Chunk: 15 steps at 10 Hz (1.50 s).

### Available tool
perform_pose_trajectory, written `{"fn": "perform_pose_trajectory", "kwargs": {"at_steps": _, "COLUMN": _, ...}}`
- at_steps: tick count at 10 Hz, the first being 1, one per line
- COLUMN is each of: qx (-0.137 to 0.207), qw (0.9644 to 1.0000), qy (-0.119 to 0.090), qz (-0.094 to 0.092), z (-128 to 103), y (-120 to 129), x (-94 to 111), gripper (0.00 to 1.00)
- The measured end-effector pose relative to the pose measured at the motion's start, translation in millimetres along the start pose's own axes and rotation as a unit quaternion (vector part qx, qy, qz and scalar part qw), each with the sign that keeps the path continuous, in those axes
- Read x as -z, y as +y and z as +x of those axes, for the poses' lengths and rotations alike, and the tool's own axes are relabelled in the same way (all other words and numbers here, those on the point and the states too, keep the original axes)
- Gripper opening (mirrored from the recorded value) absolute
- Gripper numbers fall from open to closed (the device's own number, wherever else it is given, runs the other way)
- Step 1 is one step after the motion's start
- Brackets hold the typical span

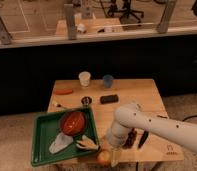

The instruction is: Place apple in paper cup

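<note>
Apple (104, 158): at the 6 o'clock edge of the tabletop (142, 95), just off the near right corner of the green tray (44, 135).
Pincer (115, 154): points down from the white arm (142, 125), at the apple's 3 o'clock and just beside it; whether they touch cannot be told.
Pincer state: cannot tell whether it is released or clenched.
Cup (84, 78): upright near the far edge, at the apple's 11 o'clock, well apart from it; blue cup (108, 80) at its 3 o'clock.

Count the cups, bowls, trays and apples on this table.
Cups: 2 (paper cup, blue-grey cup)
Bowls: 1 (red-orange bowl)
Trays: 1 (green tray)
Apples: 1 (apple, beside the gripper at the table's front edge)
Total: 5
</note>
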Motion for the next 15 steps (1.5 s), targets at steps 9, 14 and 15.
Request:
{"fn": "perform_pose_trajectory", "kwargs": {"at_steps": 9, "qx": 0.015, "qw": 0.9992, "qy": -0.030, "qz": 0.019, "z": -3.9, "y": 3.6, "x": -17.6, "gripper": 0.80}}
{"fn": "perform_pose_trajectory", "kwargs": {"at_steps": 14, "qx": 0.008, "qw": 0.9995, "qy": -0.030, "qz": 0.010, "z": -4.4, "y": 1.8, "x": -28.3, "gripper": 0.80}}
{"fn": "perform_pose_trajectory", "kwargs": {"at_steps": 15, "qx": 0.007, "qw": 0.9994, "qy": -0.032, "qz": 0.008, "z": -3.2, "y": 1.6, "x": -30.5, "gripper": 0.80}}
